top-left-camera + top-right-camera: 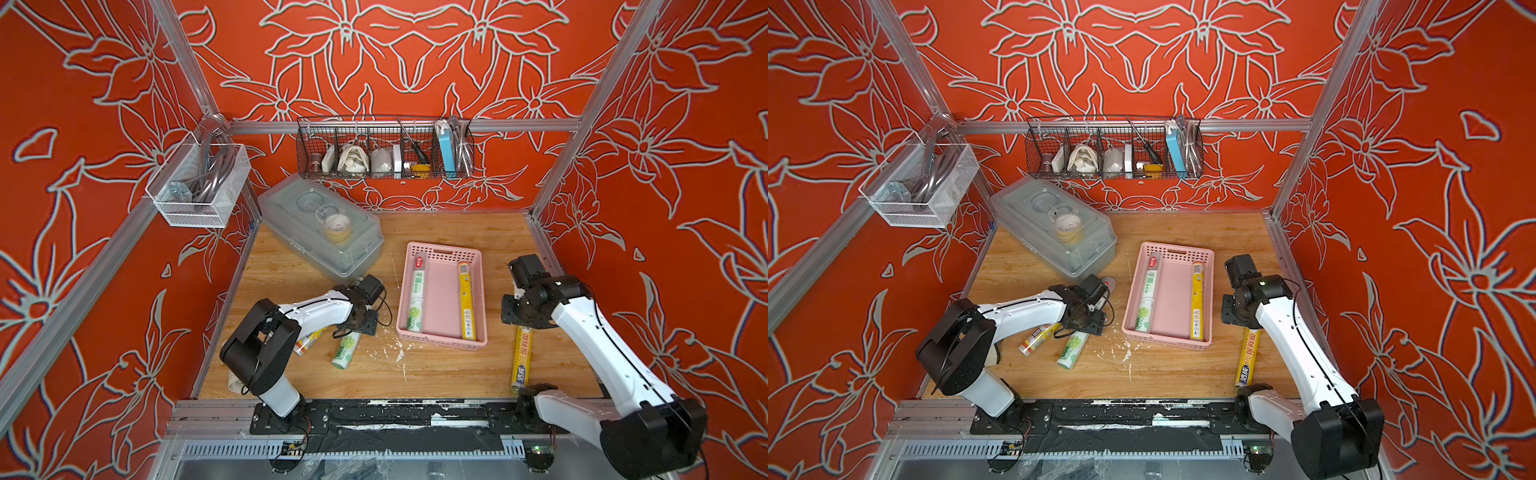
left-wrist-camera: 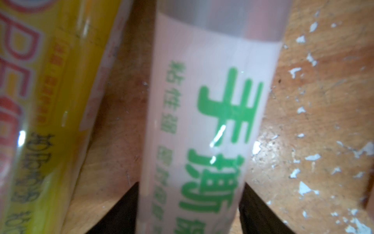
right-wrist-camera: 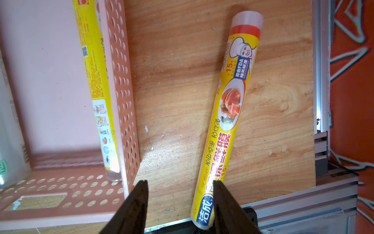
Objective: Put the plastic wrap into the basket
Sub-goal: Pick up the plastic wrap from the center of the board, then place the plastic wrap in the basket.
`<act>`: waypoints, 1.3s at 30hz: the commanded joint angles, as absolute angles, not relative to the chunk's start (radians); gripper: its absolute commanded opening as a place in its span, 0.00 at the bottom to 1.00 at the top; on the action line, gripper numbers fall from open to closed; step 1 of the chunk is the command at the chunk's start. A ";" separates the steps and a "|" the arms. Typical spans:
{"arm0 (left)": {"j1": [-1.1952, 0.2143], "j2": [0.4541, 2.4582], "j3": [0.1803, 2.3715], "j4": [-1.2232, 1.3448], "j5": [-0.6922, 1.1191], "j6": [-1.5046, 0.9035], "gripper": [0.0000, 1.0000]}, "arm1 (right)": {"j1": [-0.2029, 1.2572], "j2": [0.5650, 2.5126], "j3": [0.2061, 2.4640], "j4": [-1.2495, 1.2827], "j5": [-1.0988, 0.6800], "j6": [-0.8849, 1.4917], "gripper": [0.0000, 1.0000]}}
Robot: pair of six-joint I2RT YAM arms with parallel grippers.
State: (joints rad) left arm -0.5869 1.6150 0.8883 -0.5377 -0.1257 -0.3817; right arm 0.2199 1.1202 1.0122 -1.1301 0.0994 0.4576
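On the tabletop (image 2: pixel 323 91), left claw (image 2: pixel 191 183) straddles the white-and-green roll (image 2: pixel 212 101).
Fingers (image 2: pixel 121 212) sit close on both sides, grip unclear; right claw (image 3: pixel 181 181) hangs open, empty, near a yellow roll (image 3: pixel 228 109).

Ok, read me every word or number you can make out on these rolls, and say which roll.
"洁成" – blue end of the lone yellow roll right of the basket
"保鲜膜" – same roll
"15", "符合FDA" – same roll
"手撕" – loose white roll
"PE" – yellow roll beside it
"300" – white roll in the basket
Smaller print: too blurred to read.
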 commanded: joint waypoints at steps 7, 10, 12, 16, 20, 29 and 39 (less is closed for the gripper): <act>-0.593 1.556 0.895 -0.564 -0.074 -0.395 0.38 | 0.213 1.110 1.045 -1.193 0.257 0.498 0.52; -0.612 1.507 0.930 -0.609 -0.072 -0.413 0.37 | 0.214 1.110 1.055 -1.194 0.277 0.495 0.52; -0.629 1.477 0.971 -0.664 -0.098 -0.434 0.37 | 0.213 1.120 1.062 -1.193 0.271 0.492 0.52; -0.650 1.422 1.055 -0.755 -0.154 -0.476 0.37 | 0.213 1.142 1.060 -1.184 0.241 0.488 0.52; -0.653 1.374 1.127 -0.800 -0.163 -0.510 0.38 | 0.213 1.150 1.054 -1.178 0.236 0.483 0.52; -0.659 1.420 1.335 -0.831 -0.138 -0.560 0.40 | 0.213 1.166 1.064 -1.158 0.173 0.502 0.52; -0.727 1.630 1.578 -0.833 -0.101 -0.569 0.41 | 0.213 1.172 1.075 -1.163 0.132 0.473 0.51</act>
State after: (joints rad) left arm -0.7006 1.5856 1.5127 -0.8444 -0.1150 -0.5655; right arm 0.2184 1.1683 1.0481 -1.1507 0.1616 0.4835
